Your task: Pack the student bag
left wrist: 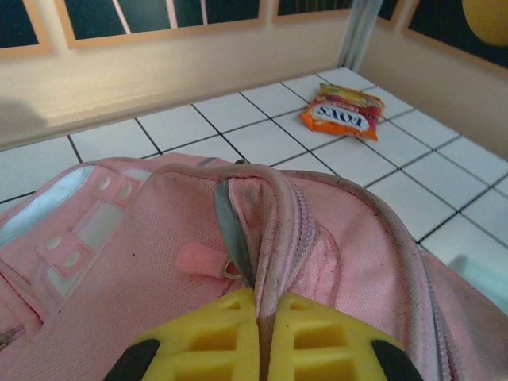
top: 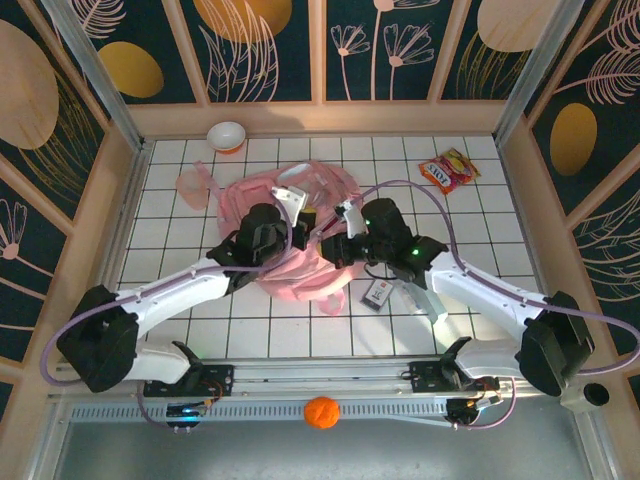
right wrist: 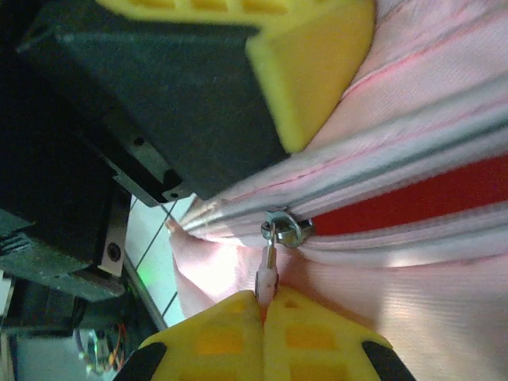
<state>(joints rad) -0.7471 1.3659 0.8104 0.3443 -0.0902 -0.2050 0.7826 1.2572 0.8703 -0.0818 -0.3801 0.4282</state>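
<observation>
Left claw (left wrist: 258, 337) clamped on a fabric fold of the student bag (top: 300, 282), which lies crumpled mid-counter (top: 170, 240) between the arms, snack packet (top: 448, 170) well apart toward the far right corner, right claw (right wrist: 263, 317) pinching the small zipper pull (right wrist: 269, 274).

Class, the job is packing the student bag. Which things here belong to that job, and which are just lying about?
In the job: student bag, zipper pull, left gripper, right gripper.
Lying about: snack packet, bowl, pink cup, orange ball.
</observation>
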